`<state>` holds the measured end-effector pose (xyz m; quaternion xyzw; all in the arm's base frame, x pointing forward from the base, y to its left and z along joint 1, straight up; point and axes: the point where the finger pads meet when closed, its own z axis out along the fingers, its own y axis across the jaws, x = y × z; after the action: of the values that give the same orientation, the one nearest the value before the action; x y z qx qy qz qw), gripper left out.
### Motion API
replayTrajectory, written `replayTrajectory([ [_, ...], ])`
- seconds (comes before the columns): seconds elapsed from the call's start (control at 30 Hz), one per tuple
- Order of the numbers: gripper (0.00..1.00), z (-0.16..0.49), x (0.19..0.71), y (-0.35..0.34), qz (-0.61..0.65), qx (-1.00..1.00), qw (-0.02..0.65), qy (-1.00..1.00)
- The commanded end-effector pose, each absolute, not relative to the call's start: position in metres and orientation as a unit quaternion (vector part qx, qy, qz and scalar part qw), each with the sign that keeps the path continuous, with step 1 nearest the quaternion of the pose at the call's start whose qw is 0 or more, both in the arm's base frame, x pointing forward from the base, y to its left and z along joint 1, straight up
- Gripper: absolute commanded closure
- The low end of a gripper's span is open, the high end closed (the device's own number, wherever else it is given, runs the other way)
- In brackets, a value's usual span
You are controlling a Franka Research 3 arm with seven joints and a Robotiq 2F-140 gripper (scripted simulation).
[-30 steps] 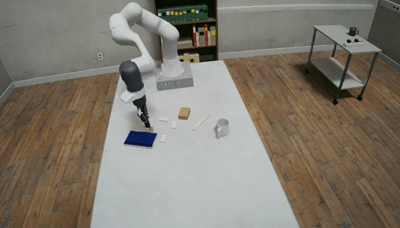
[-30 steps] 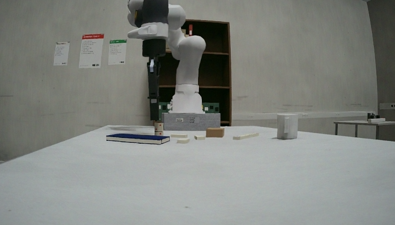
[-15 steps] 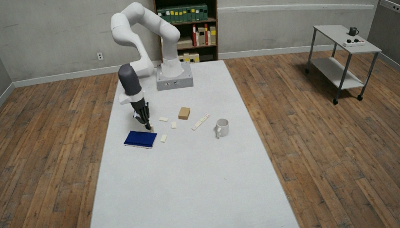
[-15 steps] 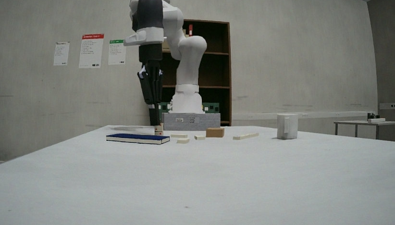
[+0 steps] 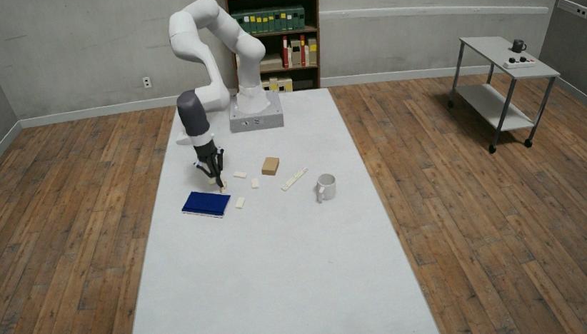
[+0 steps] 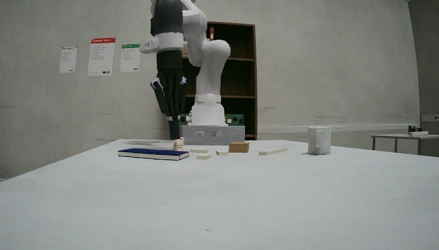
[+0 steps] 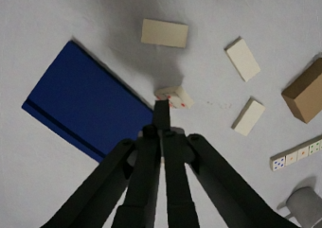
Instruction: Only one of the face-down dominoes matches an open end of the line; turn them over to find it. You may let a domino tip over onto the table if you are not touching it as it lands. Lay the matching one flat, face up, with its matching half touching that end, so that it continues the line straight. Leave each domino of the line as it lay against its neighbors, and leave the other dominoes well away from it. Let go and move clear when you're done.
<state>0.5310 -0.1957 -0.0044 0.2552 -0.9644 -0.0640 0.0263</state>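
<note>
- The jaws (image 5: 221, 184) (image 6: 174, 135) are together with nothing in them. They are down by the tipped-up domino (image 5: 223, 188) (image 6: 178, 143) (image 7: 176, 97), maybe pushing it. I can't tell if they touch.
- That domino leans near a corner of the blue book (image 5: 206, 204) (image 6: 153, 153) (image 7: 90, 99). Red dots show on it, but I can't count them well.
- I think the job is still near the start. Four more dominoes lie flat on the desk (image 5: 276, 270) (image 6: 220, 202) (image 7: 43, 184) with plain backs up: the one by the jaws (image 5: 211, 181), the one toward the arm (image 5: 240, 174) (image 6: 198, 150) (image 7: 242, 60), the one nearest the box (image 5: 255, 183) (image 6: 221, 153) (image 7: 248, 116), and the one past the book's corner (image 5: 240, 203) (image 6: 203, 156).
- The line (image 5: 295, 178) (image 6: 273, 151) (image 7: 303, 152) is well apart from them, with no new domino joined on. One end has blue dots. The far end looks reddish from above, so the red one might fit.
- Left to do: let this one land untouched, check its dots, turn others if needed, lay the match straight at its end, let go and move away.
- The wall posters (image 6: 101, 56) have red or green tops, but the words are too small to read. So are the labels on the arm's base (image 5: 276, 119) (image 6: 234, 139). I can't read any brand.
</note>
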Motion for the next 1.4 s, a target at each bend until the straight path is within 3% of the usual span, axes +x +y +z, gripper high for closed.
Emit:
replayTrajectory([
  [0.0, 0.9, -0.003, 0.532, -0.19, -0.046, 0.12, 0.019, -0.992],
  [0.83, 0.9, 0.004, 0.52, -0.185, -0.002, -0.21, 0.002, -0.978],
  [1.37, 0.9, 0.064, 0.52, -0.185, -0.002, -0.21, 0.002, -0.978],
])
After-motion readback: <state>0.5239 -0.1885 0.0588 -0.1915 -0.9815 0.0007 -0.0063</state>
